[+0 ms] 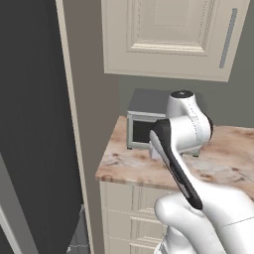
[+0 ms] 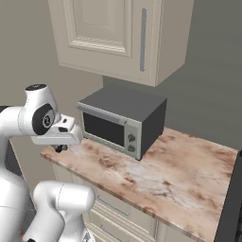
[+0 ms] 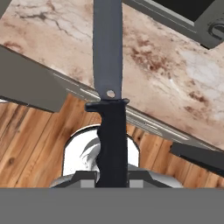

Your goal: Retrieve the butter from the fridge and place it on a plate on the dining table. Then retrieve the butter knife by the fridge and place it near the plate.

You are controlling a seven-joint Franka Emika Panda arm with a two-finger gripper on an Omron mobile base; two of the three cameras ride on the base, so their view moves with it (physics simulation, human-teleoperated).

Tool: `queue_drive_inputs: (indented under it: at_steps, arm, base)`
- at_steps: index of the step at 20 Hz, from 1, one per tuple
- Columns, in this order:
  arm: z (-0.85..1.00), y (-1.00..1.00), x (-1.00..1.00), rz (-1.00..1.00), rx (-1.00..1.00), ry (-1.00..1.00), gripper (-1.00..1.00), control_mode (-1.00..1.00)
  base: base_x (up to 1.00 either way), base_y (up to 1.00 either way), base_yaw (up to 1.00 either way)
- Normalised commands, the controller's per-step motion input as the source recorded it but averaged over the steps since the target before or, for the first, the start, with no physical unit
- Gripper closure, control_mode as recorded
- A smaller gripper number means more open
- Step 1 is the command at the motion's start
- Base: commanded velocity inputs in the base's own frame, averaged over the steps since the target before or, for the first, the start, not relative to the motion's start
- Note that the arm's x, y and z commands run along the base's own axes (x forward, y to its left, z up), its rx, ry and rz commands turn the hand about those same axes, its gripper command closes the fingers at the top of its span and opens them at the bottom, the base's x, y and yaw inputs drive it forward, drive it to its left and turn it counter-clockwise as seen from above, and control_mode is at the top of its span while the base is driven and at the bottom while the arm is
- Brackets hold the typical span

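Hand view looks straight down the butter knife (image 3: 108,65), its black handle rising from between the fingers of the tool (image 3: 112,173) and its grey blade reaching out over the edge of the marbled counter (image 3: 175,74); the tool is clamped tight on the handle, so the knife is off the counter and in the air, with wood floor (image 3: 35,135) showing beneath it; from the right base view the hand hangs just off the counter's left corner, near the front of a grey toaster oven (image 2: 124,120), though the knife itself is too small to pick out there; the dark side of the fridge (image 1: 34,124) stands at the far left of the left base view, so the robot is beside it and the dining table and plate are elsewhere; I'd judge the carry to the table is what remains; the risks I see are the long blade catching the counter edge or the oven front as the arm swings away, which could twist the knife in so narrow a grip, and the knife slipping out during the drive; the oven door is shut and its dark window shows nothing inside; the cream cabinet (image 2: 118,33) above is closed too.
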Motion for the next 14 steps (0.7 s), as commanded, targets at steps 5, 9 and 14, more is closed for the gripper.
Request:
queue_drive_inputs:
  at_steps: [5,9,14]
  arm:
    - [-0.01,-0.12,-0.09,0.00,-0.02,-0.01,1.00,-1.00]
    - [0.00,-0.04,-0.02,0.04,0.02,-0.01,1.00,-1.00]
    - [0.11,-0.01,-0.16,0.06,0.07,-0.05,1.00,-1.00]
  base:
    - [0.00,0.00,0.00]
    - [0.00,0.00,0.00]
    - [0.00,0.00,0.00]
